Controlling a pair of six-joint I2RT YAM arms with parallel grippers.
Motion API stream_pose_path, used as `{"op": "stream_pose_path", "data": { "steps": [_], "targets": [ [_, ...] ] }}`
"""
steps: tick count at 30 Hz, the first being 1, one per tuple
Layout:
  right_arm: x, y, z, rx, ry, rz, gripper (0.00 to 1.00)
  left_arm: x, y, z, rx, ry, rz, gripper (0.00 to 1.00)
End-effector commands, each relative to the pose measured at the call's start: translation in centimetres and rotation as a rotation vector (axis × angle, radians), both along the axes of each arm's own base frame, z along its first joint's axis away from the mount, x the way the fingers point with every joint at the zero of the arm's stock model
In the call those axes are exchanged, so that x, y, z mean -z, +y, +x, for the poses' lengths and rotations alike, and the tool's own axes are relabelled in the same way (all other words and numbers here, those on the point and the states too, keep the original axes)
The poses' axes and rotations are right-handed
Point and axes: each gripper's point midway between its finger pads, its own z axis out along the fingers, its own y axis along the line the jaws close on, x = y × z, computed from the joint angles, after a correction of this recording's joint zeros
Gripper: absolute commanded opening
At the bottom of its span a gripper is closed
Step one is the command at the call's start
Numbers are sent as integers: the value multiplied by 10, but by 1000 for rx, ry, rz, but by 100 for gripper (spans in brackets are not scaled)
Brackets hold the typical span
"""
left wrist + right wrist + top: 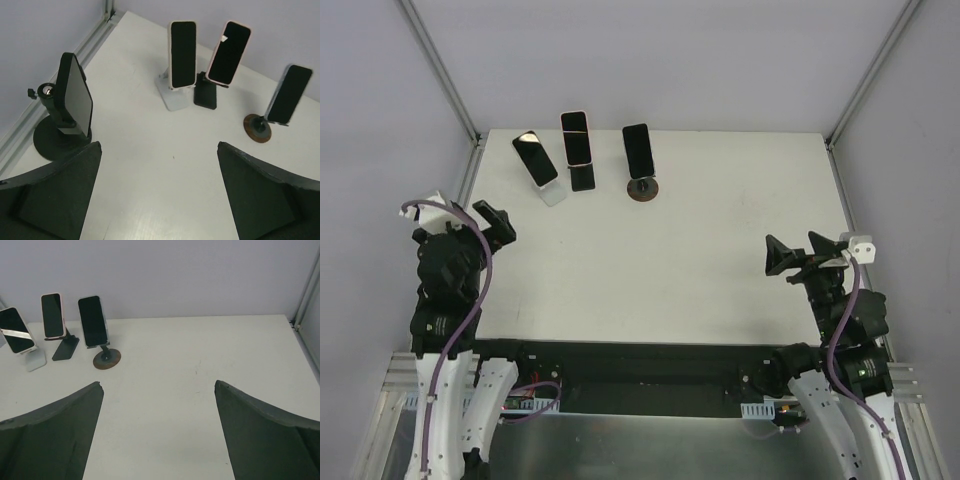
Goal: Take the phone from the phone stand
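Three phones lean on stands along the table's far edge. One rests on a white stand (553, 193), a pink-cased phone (576, 138) on a black stand (582, 178), and a dark phone (637, 148) on a round brown-based stand (644, 189). The left wrist view shows a further phone (75, 95) on a black round-based stand (52, 135), close to the left rail. My left gripper (493, 222) (159, 145) is open and empty, just right of that phone. My right gripper (802, 255) (159, 384) is open and empty at the table's right side, far from the phones.
Metal frame rails (442, 75) run along the table's left and right edges, with grey walls behind. The white tabletop (670, 270) stretches between the two arms. Cables hang at the arm bases (535, 395) along the near edge.
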Motion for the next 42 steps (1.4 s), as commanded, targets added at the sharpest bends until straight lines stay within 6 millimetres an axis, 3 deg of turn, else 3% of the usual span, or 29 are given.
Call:
{"op": "stream_pose_path", "data": {
  "steps": [1, 6, 8, 13, 18, 24, 27, 31, 35, 42],
  "targets": [
    [-2, 18, -7, -96, -26, 63, 96, 12, 18, 16, -124, 112, -31, 99],
    [9, 26, -8, -135, -9, 48, 96, 37, 33, 46, -188, 260, -86, 99],
    [10, 28, -10, -151, -6, 26, 96, 38, 50, 51, -239, 271, -147, 97],
    [18, 28, -12, -157, 11, 0, 96, 14, 88, 52, -373, 233, -127, 96],
    [25, 26, -10, -139, 20, -9, 96, 25, 111, 58, -412, 296, -81, 96],
    [26, 25, -10, -133, 15, -24, 96, 51, 105, 79, -286, 371, -105, 93],
    [30, 24, -9, -128, 22, -26, 96, 53, 104, 84, -235, 398, -67, 86],
    [31, 25, -8, -132, 26, -25, 96, 59, 103, 85, -204, 425, -33, 77],
    [32, 26, -8, -133, 27, -25, 96, 85, 106, 78, -194, 506, 12, 70],
    [36, 30, -8, -151, 38, -19, 96, 103, 108, 73, -179, 565, 50, 58]
  ]
}}
